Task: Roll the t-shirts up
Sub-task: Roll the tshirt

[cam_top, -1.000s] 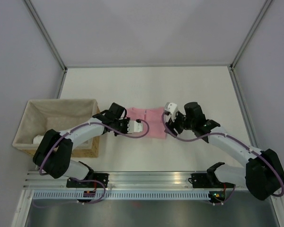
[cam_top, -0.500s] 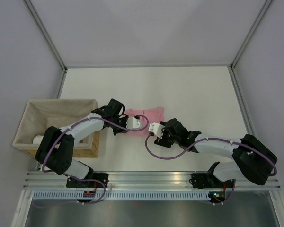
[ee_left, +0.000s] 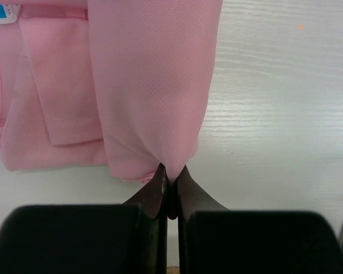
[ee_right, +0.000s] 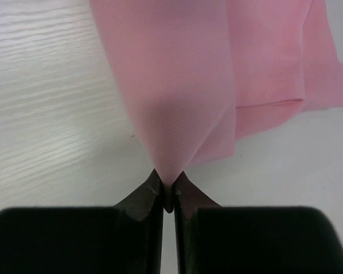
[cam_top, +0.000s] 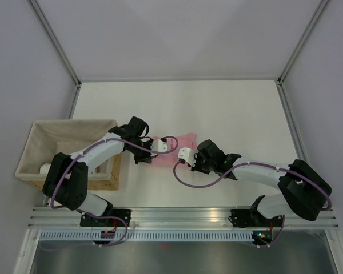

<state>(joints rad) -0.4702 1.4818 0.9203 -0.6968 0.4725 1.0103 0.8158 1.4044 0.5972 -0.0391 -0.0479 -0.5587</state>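
Pink t-shirt (cam_top: pixel 184 140) lies partly folded on the white surface (cam_top: pixel 228 108) at centre frame of the top view, just right of the wicker basket (cam_top: pixel 74 121) and apart from it. Left gripper (ee_left: pixel 170 178): jaws closed to a slit on a peak of cloth, one layer drawn up taut over the flatter folds beneath; neck label (ee_left: pixel 2 11) shows at upper left of that view. Right gripper (ee_right: pixel 167 184): jaws likewise pinched tight on a cone of cloth. Left arm bends over the basket's near corner, forearm running right to the shirt's left end. Right arm is folded low, elbow at lower right, forearm reaching left to the shirt's near edge. Judged step: turning an edge over, either narrowing the shirt or starting the roll; cannot tell which. Next move calls for both pinches travelling in step, keeping the layer even.
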